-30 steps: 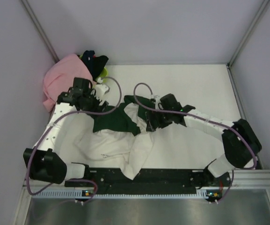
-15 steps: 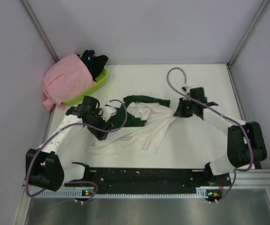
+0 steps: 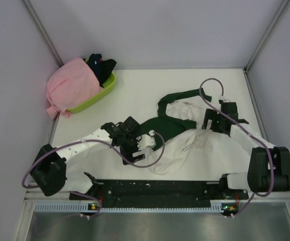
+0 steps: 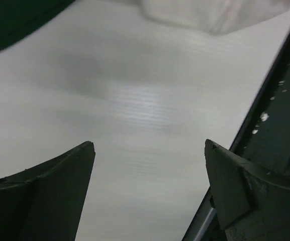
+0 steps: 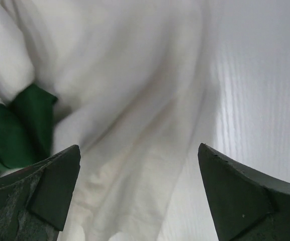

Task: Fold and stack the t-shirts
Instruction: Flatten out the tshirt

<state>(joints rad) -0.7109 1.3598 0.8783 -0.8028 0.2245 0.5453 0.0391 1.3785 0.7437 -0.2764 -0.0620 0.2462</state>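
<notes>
The white t-shirt with dark green sleeves point(image 3: 185, 143) lies crumpled on the table, right of centre. My left gripper point(image 3: 140, 146) is open and empty at the shirt's left edge; its wrist view point(image 4: 150, 145) shows bare table between the jaws, with white cloth point(image 4: 215, 15) beyond. My right gripper point(image 3: 211, 122) is open just above the shirt's right part; its wrist view point(image 5: 139, 148) shows white cloth point(image 5: 134, 100) under the jaws and a green sleeve point(image 5: 19, 130) at the left. The pink t-shirt point(image 3: 72, 88) hangs over the basket, with dark shirts point(image 3: 103, 66) inside it.
The lime-green basket point(image 3: 104, 89) stands at the back left corner. Walls close the table on the left, back and right. The black base rail point(image 3: 160, 188) runs along the near edge and shows in the left wrist view point(image 4: 280, 125).
The white and green shirt has shifted right across the table. My left gripper moved right and nearer, to the front centre. My right gripper moved right.
</notes>
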